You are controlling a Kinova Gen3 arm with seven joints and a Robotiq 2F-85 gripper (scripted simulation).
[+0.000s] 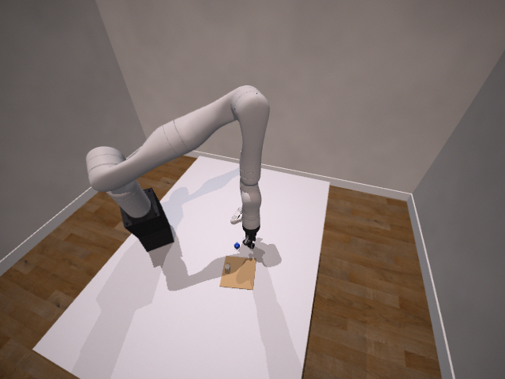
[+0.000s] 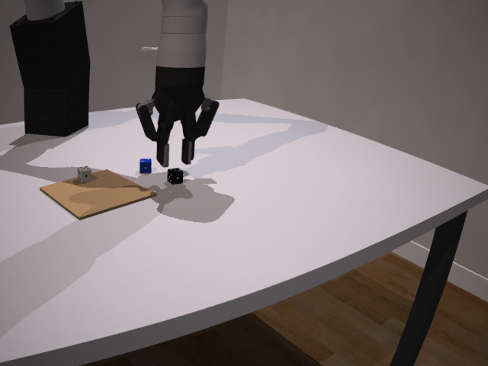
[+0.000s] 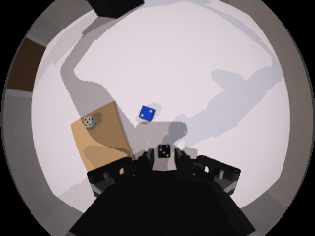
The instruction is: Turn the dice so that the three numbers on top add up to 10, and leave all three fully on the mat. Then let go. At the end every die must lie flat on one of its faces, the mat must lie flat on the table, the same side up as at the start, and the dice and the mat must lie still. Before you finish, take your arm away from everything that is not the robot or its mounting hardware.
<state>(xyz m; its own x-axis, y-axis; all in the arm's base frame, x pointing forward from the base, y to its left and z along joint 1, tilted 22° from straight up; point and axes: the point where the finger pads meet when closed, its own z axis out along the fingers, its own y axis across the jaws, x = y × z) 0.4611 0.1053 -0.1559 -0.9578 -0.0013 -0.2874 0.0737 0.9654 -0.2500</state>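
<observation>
The black die [image 2: 174, 175] [image 3: 164, 150] lay on the white surface [image 1: 203, 326] [image 2: 315, 197] [image 3: 197, 39], off the mat, below the end effector [image 1: 249, 245] [image 2: 176, 154] [image 3: 163, 154]. The end effector pointed downward, partly open, with nothing between its fingers; the gap appeared only modestly wider than the die.

In the wrist view, the blue die [image 1: 237, 245] [image 2: 145, 165] [image 3: 147, 113] stood at 11 o'clock from the black one, also off the mat, apparently with two pips uppermost. The tan mat [image 1: 241, 281] [image 2: 94, 204] [image 3: 108, 133] lay flat at 9 o'clock, bearing the white die [image 1: 227, 268] [image 2: 84, 174] [image 3: 90, 121] between 10 and 11 o'clock of its centre. The black and white top counts were too small to read surely.

Handling (judged): each die was probably light, rigid and hard to damage, with smooth faces liable to slip or twist under an off-centre pinch. The best hold was likely across two opposite upright faces, at mid-height and square to them; a corner grip risked spinning the die. The mat seemed thin and probably light, so dice called for gentle lowering, clear of its edge, lest it shift.
</observation>
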